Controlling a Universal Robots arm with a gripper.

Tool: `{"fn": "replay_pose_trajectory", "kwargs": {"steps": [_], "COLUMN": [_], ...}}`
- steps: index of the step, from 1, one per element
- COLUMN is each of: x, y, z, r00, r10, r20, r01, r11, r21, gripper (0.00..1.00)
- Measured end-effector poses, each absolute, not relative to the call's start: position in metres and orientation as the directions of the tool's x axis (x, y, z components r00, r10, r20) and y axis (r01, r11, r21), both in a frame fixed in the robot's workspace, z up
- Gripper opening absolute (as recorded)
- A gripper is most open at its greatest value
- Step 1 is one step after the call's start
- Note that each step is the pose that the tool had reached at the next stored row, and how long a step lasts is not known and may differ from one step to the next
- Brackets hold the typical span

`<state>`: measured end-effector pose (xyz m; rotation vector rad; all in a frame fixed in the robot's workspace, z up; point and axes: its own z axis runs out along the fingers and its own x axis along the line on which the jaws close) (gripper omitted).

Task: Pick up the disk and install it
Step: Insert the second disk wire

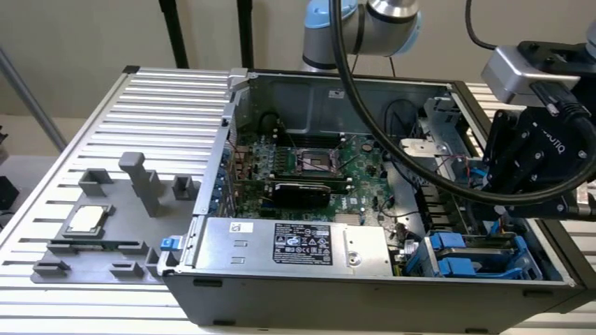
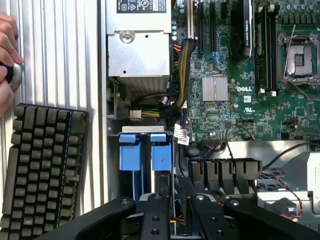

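The black gripper (image 1: pixel 535 171) hangs over the drive-bay corner of the open grey metal computer case (image 1: pixel 373 293), and in the wrist view its black fingers (image 2: pixel 155 215) stand close together on either side of a thin edge that rises between them. The view there is dark, but they are open, not clamped on that edge, and only straddle it. Just beside the gripper, inside the case's drive cage (image 1: pixel 484 255), sit two bright blue plastic carriers (image 2: pixel 145 150) side by side. Judging by this, the disk (image 1: pixel 465 241), a flat silver drive framed in blue, is probably already in or entering its slot, so the step in hand looks like the install rather than the pick-up. Seating it calls for a straight push along the slot rails, square to the cage, with care for the bundled cables (image 2: pixel 182 75) just beside the cage. The case also holds the green motherboard (image 1: pixel 317 174) with its empty processor socket (image 1: pixel 317 162) and the silver power supply box (image 1: pixel 289 241) next to the cage. Outside the case, on the slatted metal worktop (image 1: pixel 121 105), a grey fixture tray (image 1: pixel 102 237) carries a small square silver chip (image 1: pixel 86 220). A black keyboard (image 2: pixel 42 165) and a person's hand (image 2: pixel 7 60) lie near the case's outer wall.
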<state>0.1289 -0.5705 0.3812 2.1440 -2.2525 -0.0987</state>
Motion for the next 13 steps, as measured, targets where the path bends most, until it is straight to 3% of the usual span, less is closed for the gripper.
{"fn": "replay_pose_trajectory", "kwargs": {"steps": [13], "x": [0.145], "y": [-0.550], "z": [0.396], "r00": [-0.050], "r10": [-0.999], "r20": [-0.022], "r01": [-0.997], "r11": [0.049], "r21": [0.067], "gripper": [1.00]}}
